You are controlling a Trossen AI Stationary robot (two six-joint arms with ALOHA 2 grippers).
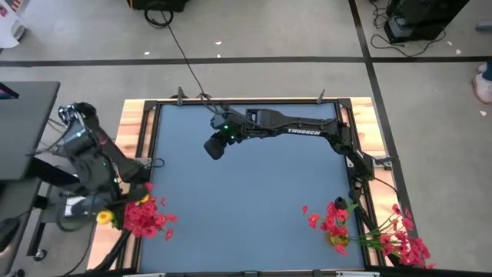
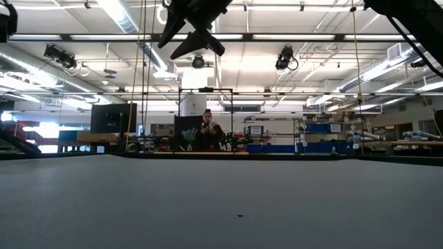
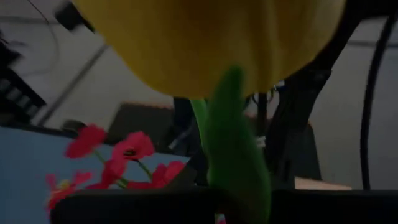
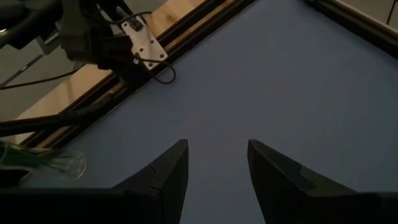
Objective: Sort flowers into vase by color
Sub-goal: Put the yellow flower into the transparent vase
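A yellow tulip [image 3: 211, 37] on a green stalk [image 3: 233, 143] fills the left wrist view, right in front of my left gripper. From above, the tulip [image 1: 104, 218] shows by my left gripper [image 1: 108, 211], at the table's near-left corner next to a bunch of red blossoms [image 1: 144, 218]. More red blossoms [image 1: 332, 219] and a yellow tulip [image 1: 339, 248] lie at the near-right corner. My right gripper [image 4: 217, 165] hangs open above the blue mat, far of centre [image 1: 215, 146]. A clear glass vase [image 4: 53, 163] holding green stalks shows at the left edge of the right wrist view. My left gripper holds the yellow tulip by its green stalk [image 3: 239, 186], just below the blossom. The stalk runs down into the dark gripper body, which hides the place of contact. The blossom stands lifted, close to the wrist camera.
A black frame and wooden boards [image 1: 134, 131] border the blue mat [image 1: 254, 208], whose middle is bare. The left arm's base and cables [image 4: 124, 43] stand at the left edge. A person [image 2: 208, 128] stands far behind the table. More red blossoms [image 1: 403, 240] lie over the near-right edge.
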